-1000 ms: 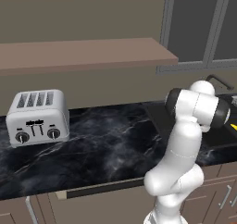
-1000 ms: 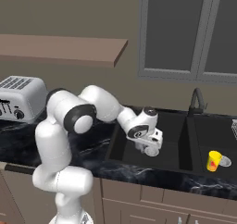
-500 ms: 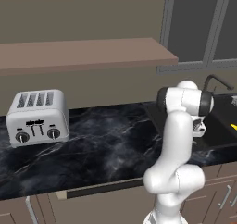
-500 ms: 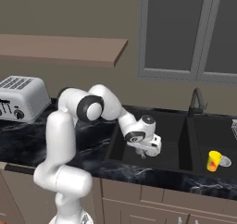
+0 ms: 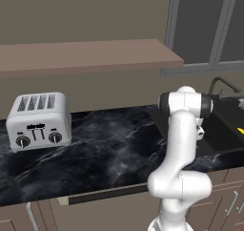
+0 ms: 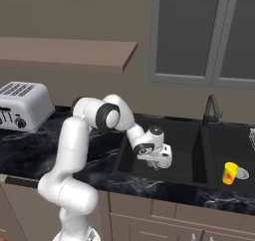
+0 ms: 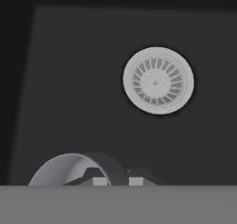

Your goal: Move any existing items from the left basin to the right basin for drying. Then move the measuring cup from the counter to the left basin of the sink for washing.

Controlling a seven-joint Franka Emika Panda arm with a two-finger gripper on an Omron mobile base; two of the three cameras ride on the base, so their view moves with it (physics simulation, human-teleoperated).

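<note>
Black left basin (image 6: pixel 184 150) has the hand (image 6: pixel 160 164) down inside it, clenched on the measuring cup (image 7: pixel 74 170)

The arm bends from the worktop (image 6: pixel 30 150) down into the left basin (image 6: pixel 182 145), its hand (image 6: pixel 159 164) low over the basin floor (whether the fingers are open or closed cannot be told). A yellow cup (image 6: pixel 229 173) stands in the right basin (image 6: pixel 234 150), a toaster (image 6: pixel 22 105) at far left.
</note>
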